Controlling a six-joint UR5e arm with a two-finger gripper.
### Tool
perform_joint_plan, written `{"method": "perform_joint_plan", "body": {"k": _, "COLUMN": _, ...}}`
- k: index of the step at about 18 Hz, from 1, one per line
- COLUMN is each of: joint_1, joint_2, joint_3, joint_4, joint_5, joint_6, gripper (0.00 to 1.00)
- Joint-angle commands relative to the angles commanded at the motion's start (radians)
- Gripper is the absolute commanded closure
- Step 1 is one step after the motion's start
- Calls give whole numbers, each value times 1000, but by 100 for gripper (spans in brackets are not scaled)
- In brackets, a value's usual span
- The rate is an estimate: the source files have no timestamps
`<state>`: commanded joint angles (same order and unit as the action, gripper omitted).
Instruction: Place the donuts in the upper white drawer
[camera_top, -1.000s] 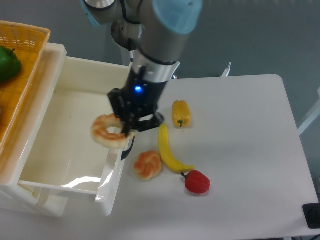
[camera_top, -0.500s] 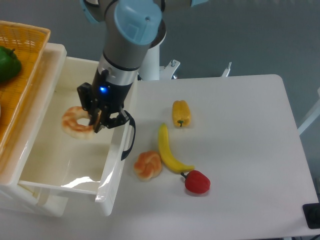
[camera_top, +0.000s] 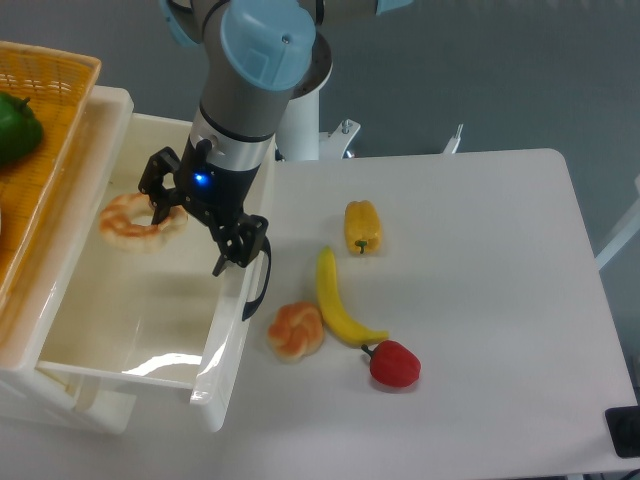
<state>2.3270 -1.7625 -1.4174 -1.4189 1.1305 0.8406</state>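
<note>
The ring donut (camera_top: 125, 225) is in the air above the left part of the upper white drawer (camera_top: 222, 345). My gripper (camera_top: 195, 225) hangs over the drawer, open, its fingers spread wide. The left finger (camera_top: 156, 190) is at the ring's right edge, and the ring still hangs on it. A second donut (camera_top: 296, 331), a twisted golden one, lies on the table just right of the drawer's front and its curved black handle (camera_top: 262, 285).
A yellow banana (camera_top: 340, 300), a yellow pepper (camera_top: 362, 227) and a red pepper (camera_top: 394, 364) lie on the white table to the right of the drawer. A yellow woven basket (camera_top: 50, 110) holding a green item (camera_top: 15, 130) sits above the drawer at far left.
The arm carried the ring donut leftward from the drawer's front edge to over its inside. The fingers have now spread open and the ring is further left, still hanging on the left finger.
</note>
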Motion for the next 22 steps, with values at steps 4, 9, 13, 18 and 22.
{"method": "perform_joint_plan", "body": {"k": 4, "joint_1": 6, "joint_2": -3, "joint_3": -1, "joint_4": 2, "joint_5": 0, "joint_6": -3, "gripper": 0}}
{"method": "perform_joint_plan", "body": {"k": 9, "joint_1": 11, "joint_2": -2, "joint_3": -1, "joint_4": -2, "joint_5": 2, "joint_6": -3, "gripper": 0}}
{"method": "perform_joint_plan", "body": {"k": 13, "joint_1": 12, "joint_2": -2, "joint_3": -3, "joint_4": 0, "joint_5": 0, "joint_6": -5, "gripper": 0}}
{"method": "perform_joint_plan", "body": {"k": 18, "joint_1": 80, "joint_2": -5, "joint_3": 6, "joint_4": 6, "joint_5": -2, "joint_6": 3, "gripper": 0}}
{"method": "perform_joint_plan", "body": {"k": 22, "joint_1": 182, "joint_2": -35, "joint_3": 9, "joint_4": 9, "joint_5": -6, "joint_6": 29, "gripper": 0}}
